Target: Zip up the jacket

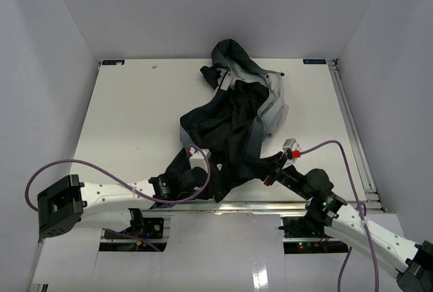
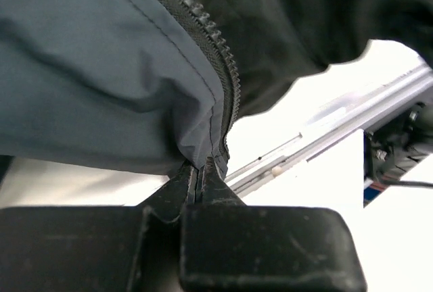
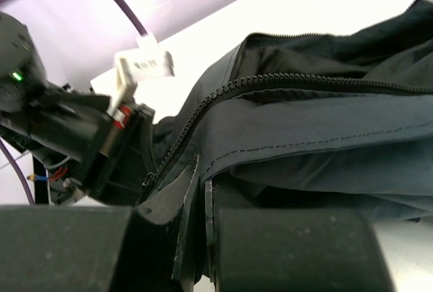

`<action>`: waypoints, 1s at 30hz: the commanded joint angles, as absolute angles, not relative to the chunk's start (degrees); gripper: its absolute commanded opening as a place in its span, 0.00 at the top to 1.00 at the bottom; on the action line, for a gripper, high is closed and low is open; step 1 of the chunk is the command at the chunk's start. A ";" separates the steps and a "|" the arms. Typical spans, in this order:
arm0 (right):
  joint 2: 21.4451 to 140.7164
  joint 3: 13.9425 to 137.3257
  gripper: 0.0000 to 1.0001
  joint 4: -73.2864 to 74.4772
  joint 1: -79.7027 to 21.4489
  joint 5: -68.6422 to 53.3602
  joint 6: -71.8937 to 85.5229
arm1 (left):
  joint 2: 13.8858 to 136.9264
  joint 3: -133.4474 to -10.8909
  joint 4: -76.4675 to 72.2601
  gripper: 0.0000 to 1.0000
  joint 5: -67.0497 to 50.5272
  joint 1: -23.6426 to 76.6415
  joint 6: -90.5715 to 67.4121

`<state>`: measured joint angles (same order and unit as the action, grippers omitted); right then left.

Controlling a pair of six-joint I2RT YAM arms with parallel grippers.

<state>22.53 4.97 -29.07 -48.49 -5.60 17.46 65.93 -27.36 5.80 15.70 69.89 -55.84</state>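
The jacket [image 1: 233, 123] is lying crumpled on the bench [image 1: 128, 116], slightly right of centre, showing dark navy-black fabric with light grey panels. Its folds are hiding both fingertip pairs from the overhead view, and the zipper's slider cannot be made out. The left gripper [image 2: 201, 170] is clenching the grey fabric edge just beside a single row of zipper teeth [image 2: 215, 49]. The right gripper [image 3: 203, 194] is clamping a fabric flap at the near hem; contact with the teeth cannot be determined.

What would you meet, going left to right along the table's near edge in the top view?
Left arm's black base → left claw → jacket → right claw
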 commanded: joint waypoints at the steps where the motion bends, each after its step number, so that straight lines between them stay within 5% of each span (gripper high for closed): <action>1: 26.02 5.31 0.92 -33.78 -48.48 -8.90 16.04 | 56.18 -20.98 -7.24 1.00 15.70 70.05 -47.97; 15: 34.01 4.32 0.92 -45.17 -48.52 -18.55 18.32 | 31.11 -4.96 -29.83 1.00 14.29 69.79 -35.89; 30: 35.67 4.05 0.92 -49.21 -48.52 -23.02 20.65 | 37.35 -3.61 -43.40 1.00 10.98 69.79 -31.64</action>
<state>35.18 4.52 -43.08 -48.49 -19.87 19.15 37.11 -4.12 -35.36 13.12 69.87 -32.82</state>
